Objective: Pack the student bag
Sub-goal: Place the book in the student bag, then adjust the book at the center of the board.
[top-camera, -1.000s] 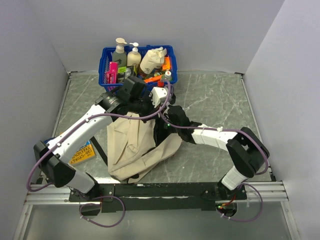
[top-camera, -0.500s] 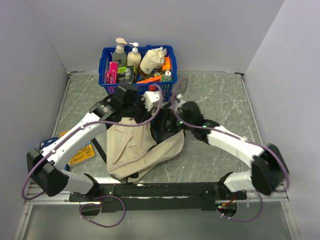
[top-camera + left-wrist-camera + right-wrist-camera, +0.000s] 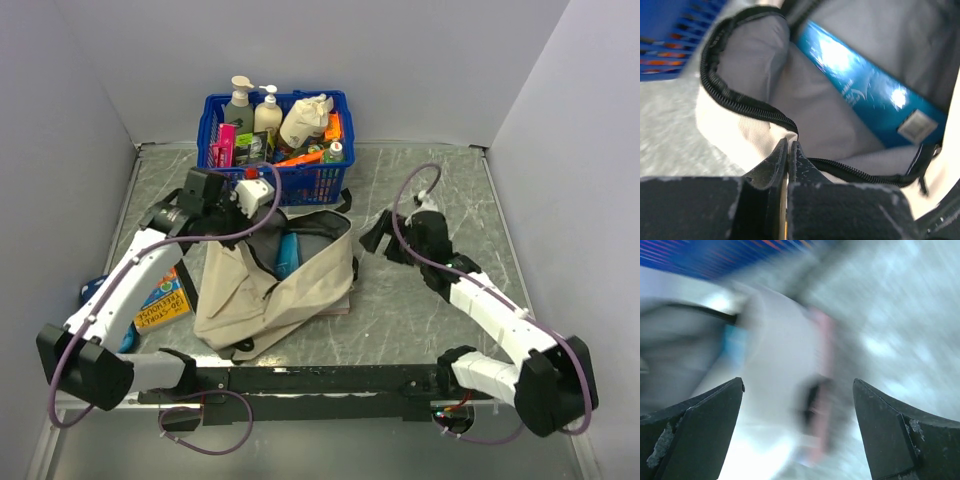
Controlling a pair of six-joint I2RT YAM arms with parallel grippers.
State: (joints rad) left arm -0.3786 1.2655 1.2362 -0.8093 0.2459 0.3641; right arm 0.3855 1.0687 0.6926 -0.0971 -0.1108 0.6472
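Nearest on the bench (image 3: 480,190), the student bag (image 3: 290,295) lies slumped just beyond the arm bases, left of centre. A yellow book (image 3: 165,300) sits flat beside it on the left. The bag's long axis runs from near-left to far-right, and its mouth gapes at the far-right end. Inside, a glossy blue item (image 3: 865,90) rests against the grey lining.

The left tool (image 3: 788,142) is closed, pinching the cream fabric right at the black zipper (image 3: 740,102) on the mouth's far-left rim and holding it up. From above, the left tool (image 3: 245,208) sits at that corner.

The right tool (image 3: 375,232) hangs just right of the mouth, apart from the bag. Its jaws are spread wide with nothing between them. Its own view is badly smeared, but the right tool (image 3: 798,385) shows an empty gap.

Farthest, the blue basket (image 3: 275,97) stands against the back wall, crowded with bottles and packets. It lies far and left of the right tool, directly beyond the mouth. The free right arm looks like the one to fetch the next item, on a short path into the opening.
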